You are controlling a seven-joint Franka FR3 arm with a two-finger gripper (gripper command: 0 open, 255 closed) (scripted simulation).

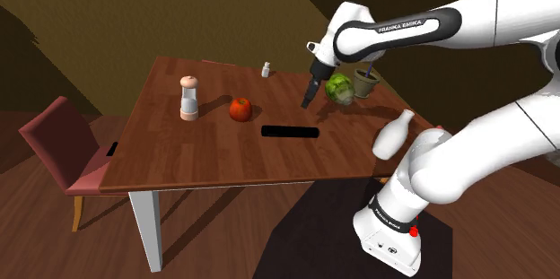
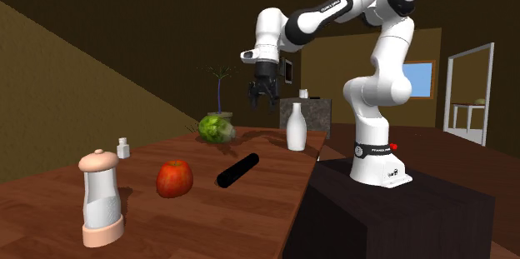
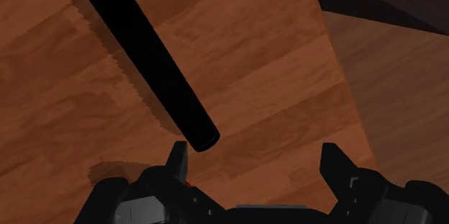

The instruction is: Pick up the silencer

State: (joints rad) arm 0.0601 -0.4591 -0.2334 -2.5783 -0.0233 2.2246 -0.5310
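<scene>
The silencer, a plain black cylinder (image 1: pixel 290 131), is lying flat on the brown wooden table (image 1: pixel 179 156), at about 4 o'clock from the round red apple (image 1: pixel 240 108) in the shoulder view. There its long axis is running from 9 to 3 o'clock, roughly along the table's near edge. Both ends are looking alike to us, so we cannot tell which way it is pointing.

The two black fingers (image 3: pixel 178 159) are standing wide apart and holding nothing. They are hanging in the air at about 1 o'clock from the silencer in the shoulder view. In the wrist view the cylinder is lying oblique to the line between the fingers, with its near end just beside one finger rather than between the pair.

We are judging the main risks from that. Going straight down could put a finger on top of the cylinder. Closing near its end, or without turning square to the axis, could let the round body roll or slip out.
</scene>
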